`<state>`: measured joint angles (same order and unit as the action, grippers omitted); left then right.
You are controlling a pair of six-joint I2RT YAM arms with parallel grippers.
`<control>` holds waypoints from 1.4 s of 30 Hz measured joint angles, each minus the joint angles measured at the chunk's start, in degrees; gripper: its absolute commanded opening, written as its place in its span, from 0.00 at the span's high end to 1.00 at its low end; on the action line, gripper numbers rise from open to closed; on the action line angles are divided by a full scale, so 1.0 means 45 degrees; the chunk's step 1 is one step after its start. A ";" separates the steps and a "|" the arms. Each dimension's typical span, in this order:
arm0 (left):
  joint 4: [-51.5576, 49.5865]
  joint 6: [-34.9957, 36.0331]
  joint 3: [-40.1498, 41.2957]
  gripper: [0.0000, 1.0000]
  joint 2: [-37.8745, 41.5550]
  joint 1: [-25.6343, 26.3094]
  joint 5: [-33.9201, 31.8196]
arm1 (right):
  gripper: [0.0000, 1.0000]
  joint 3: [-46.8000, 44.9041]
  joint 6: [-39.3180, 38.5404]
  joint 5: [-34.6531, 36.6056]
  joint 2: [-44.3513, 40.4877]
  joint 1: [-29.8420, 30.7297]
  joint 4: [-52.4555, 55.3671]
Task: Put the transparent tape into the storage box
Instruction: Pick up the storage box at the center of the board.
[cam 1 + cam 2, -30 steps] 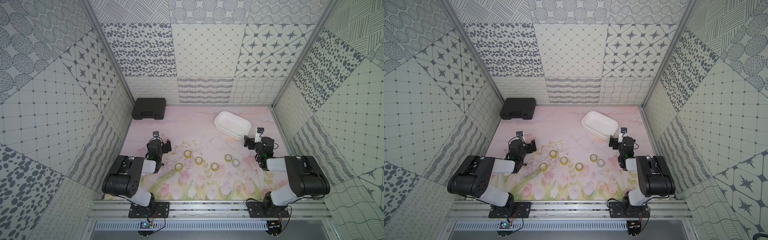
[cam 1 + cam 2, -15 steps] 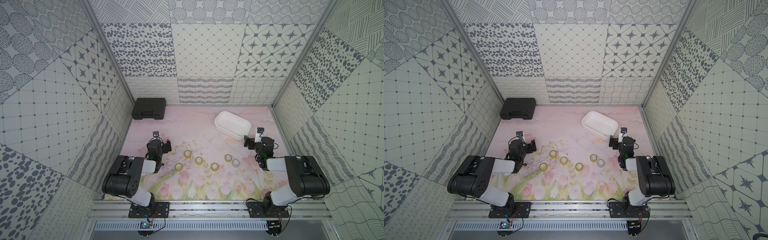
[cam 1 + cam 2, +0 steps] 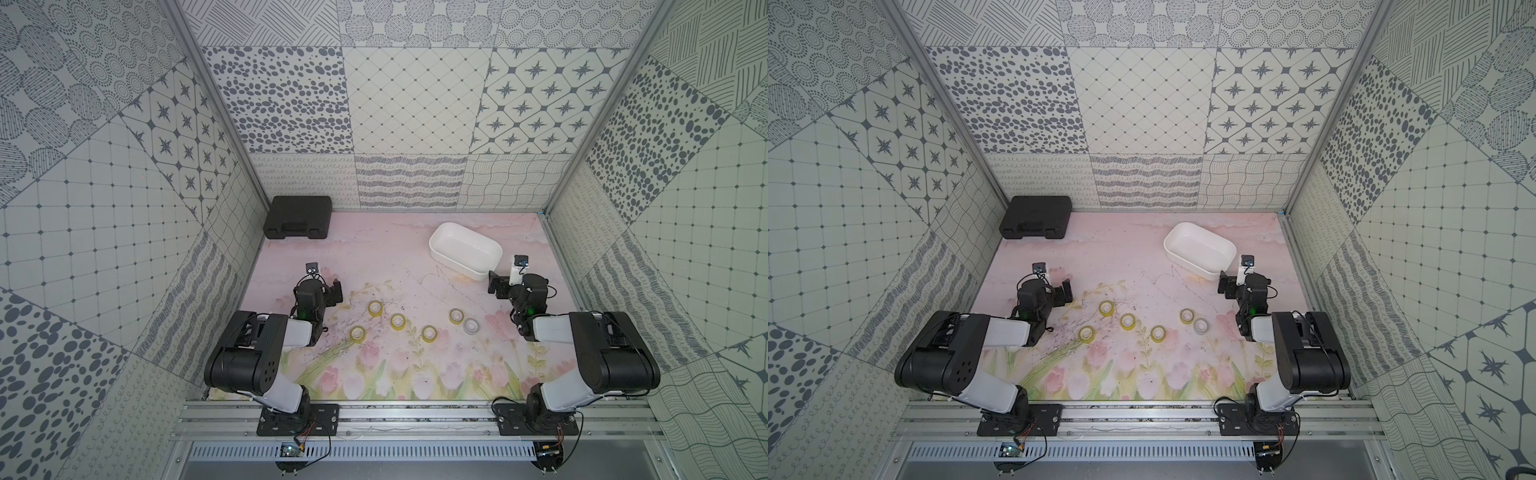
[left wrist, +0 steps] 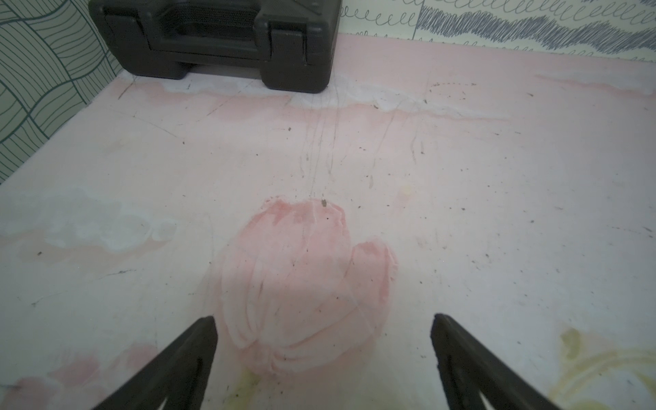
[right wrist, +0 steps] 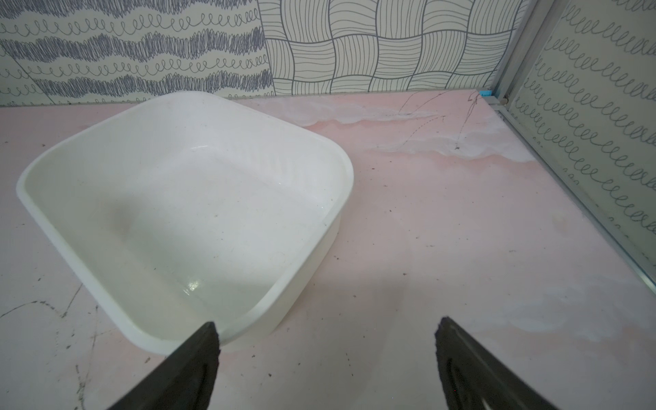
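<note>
Left gripper (image 4: 323,319) wide open, holds nothing, low over pink table (image 4: 497,177). Right gripper (image 5: 326,326) wide open too, holds nothing, just beside storage box (image 3: 464,251). Six rings of transparent tape (image 3: 397,321) lie flat on table between arms, all outside box. Black case (image 3: 298,217) in far corner.

Your left arm (image 3: 253,357), lower left, and right arm (image 3: 606,361), lower right, show black joints and white shells. Each base plate (image 3: 326,420) is black.

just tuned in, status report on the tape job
Left gripper and right gripper open, empty. Transparent tape: six rings on mat; storage box empty. Black case in corner, not blocking.
</note>
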<state>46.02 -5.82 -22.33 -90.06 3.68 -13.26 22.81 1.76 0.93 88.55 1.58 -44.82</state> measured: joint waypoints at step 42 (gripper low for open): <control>-0.9500 -0.2142 -0.6300 0.01 0.4104 0.1802 0.1200 | 0.23 1.0836 0.7679 -0.0719 0.3249 0.0325 1.6184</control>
<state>3.27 -15.46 -50.68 -71.59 11.79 -7.86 71.57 36.32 -2.31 103.18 3.05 28.01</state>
